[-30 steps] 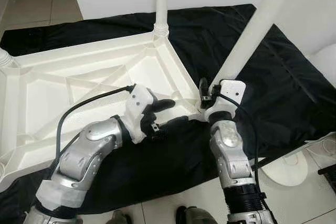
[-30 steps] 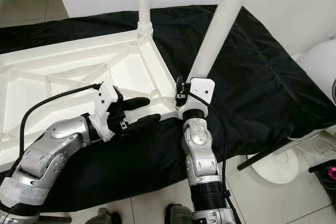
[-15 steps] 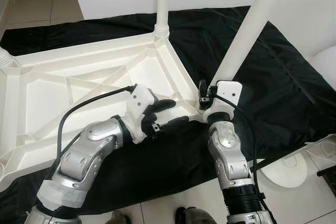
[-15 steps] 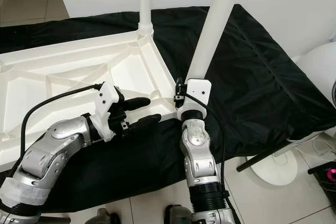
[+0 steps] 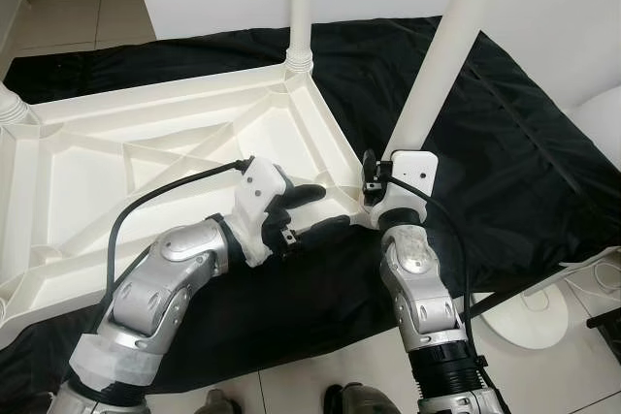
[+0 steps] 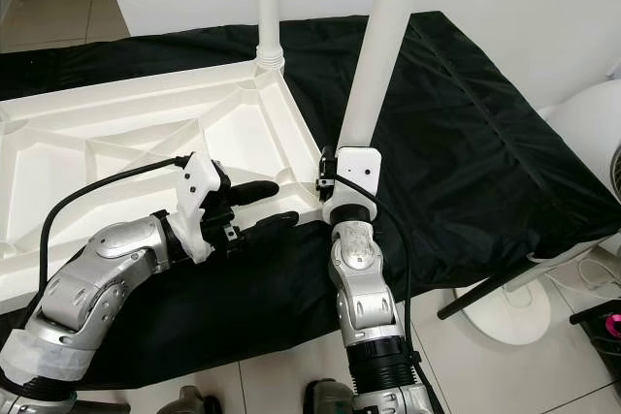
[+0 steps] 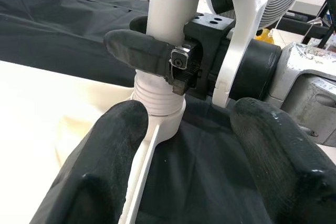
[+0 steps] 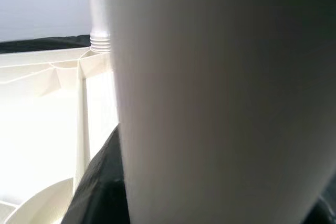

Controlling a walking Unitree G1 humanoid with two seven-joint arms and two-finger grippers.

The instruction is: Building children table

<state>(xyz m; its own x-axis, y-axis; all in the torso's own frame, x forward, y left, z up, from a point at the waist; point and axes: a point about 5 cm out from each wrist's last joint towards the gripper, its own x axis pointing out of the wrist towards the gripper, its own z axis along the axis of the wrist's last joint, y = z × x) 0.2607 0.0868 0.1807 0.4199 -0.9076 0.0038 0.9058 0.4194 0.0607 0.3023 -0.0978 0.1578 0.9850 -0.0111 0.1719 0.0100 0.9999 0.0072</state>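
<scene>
Legs: two upright in tabletop (image 5: 146, 143), right tool (image 5: 374, 174) clamping one (image 5: 441, 55).

White plastic tabletop (image 5: 146, 157) with upright white table legs (image 5: 441, 55) lies on a plain black cloth (image 5: 505, 143); silver arms carry black-fingered grippers, left gripper (image 5: 310, 210) with a white wrist plate

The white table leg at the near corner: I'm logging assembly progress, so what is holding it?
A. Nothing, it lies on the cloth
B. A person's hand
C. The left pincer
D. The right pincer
D: the right pincer is clamped round the white table leg just above its threaded base, while the left pincer sits open beside it.
</scene>
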